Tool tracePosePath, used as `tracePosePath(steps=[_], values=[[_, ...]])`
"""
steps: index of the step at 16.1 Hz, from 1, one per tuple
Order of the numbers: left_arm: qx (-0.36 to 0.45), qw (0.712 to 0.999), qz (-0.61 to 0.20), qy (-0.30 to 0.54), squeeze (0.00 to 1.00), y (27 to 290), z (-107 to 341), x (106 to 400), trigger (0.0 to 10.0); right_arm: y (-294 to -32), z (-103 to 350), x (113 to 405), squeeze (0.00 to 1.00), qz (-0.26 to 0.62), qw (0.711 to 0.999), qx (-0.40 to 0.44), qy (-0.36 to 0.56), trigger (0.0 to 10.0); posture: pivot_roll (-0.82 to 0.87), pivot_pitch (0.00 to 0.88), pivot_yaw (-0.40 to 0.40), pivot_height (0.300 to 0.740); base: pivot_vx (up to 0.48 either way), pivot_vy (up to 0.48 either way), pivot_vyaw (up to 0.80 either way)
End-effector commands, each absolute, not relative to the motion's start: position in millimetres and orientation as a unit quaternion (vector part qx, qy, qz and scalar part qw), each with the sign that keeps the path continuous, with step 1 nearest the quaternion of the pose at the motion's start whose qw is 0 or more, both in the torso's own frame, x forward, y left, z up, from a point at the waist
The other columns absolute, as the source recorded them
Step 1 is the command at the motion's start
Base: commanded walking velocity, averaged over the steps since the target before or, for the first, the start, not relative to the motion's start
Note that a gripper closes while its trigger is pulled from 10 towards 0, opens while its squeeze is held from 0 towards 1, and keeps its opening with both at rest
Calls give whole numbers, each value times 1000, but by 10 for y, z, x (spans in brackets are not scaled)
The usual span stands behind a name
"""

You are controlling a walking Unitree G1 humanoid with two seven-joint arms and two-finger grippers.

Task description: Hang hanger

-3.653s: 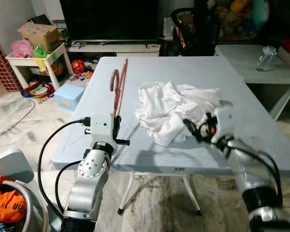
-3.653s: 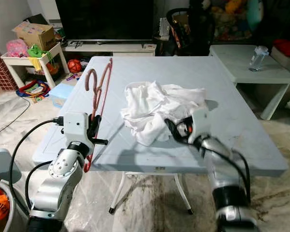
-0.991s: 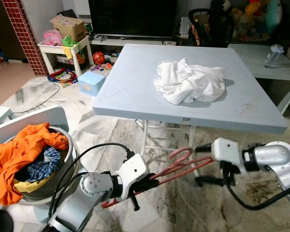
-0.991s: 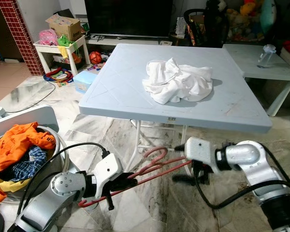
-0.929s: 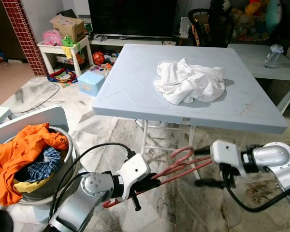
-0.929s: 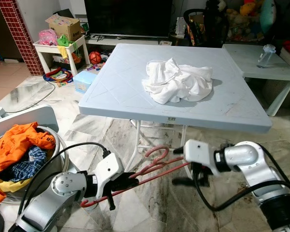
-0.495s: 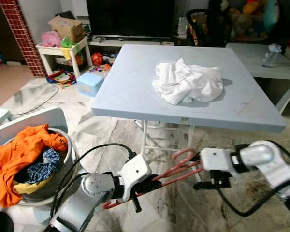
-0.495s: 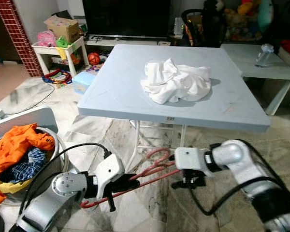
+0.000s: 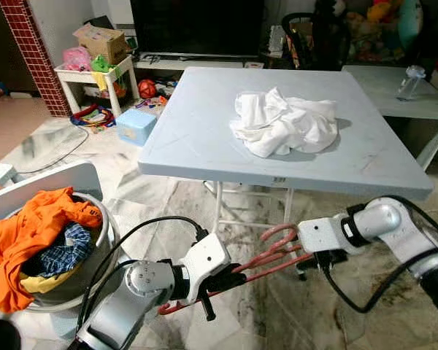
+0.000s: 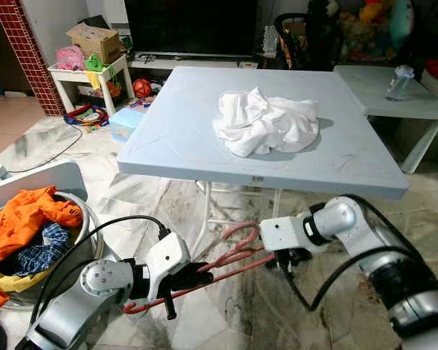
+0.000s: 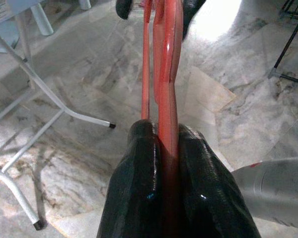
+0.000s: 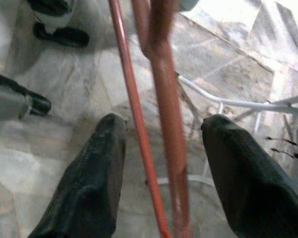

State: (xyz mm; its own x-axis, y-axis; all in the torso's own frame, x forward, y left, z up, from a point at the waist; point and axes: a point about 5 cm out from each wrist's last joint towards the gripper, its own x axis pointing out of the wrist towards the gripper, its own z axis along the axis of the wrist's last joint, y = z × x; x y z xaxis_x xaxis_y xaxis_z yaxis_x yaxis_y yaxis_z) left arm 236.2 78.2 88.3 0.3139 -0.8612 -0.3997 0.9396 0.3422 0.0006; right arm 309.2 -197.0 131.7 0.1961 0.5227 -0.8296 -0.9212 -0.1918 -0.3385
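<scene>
While the left gripper (image 9: 220, 281) pinches the red hanger (image 9: 266, 257) between its two black fingers (image 11: 139, 183), the hanger is held low in front of the table (image 9: 204, 138), above the marble floor (image 9: 277, 321). It is a thin thing: a slim red bar runs beside a thicker red arm, and at the far end it curls into a rounded hook (image 9: 277, 235). In the left wrist view the fingers are pressed tight on both sides of the thicker arm, with the slim bar passing just beside them. The hanger slants up from that grip toward the right gripper (image 9: 312, 259).

The right gripper sits at the hook end. In the right wrist view its fingers (image 12: 97, 173) stand wide apart, one on each side of the red bars, which pass through the gap; I cannot tell whether either finger touches them.

On the table lies a crumpled white cloth (image 9: 285, 124), well apart from the hanger. To the robot's left a basket (image 9: 102, 219) holds orange and checked clothes (image 9: 36, 233). Beyond the table are a dark TV (image 9: 197, 25), a small white side table (image 9: 95, 76) with a box and toys, and a blue box (image 9: 137, 125) on the floor. A clear bottle (image 9: 412, 82) stands on another table (image 9: 394, 95) to the right.
</scene>
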Motion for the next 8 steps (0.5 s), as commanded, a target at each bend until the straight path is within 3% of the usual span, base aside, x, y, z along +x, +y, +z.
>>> tracePosePath(steps=[1, 8], values=[[126, 800, -566, 156, 0, 762, 920, 2371, 10000, -1985, 1369, 3141, 0, 593, 594, -505, 202, 549, 32, 0, -6, 740, 0, 0, 0], [126, 801, -564, 154, 0, 754, 923, 2380, 10000, -2049, 1305, 3208, 0, 587, 577, -527, 213, 431, 36, 0, -10, 740, 0, 0, 0]])
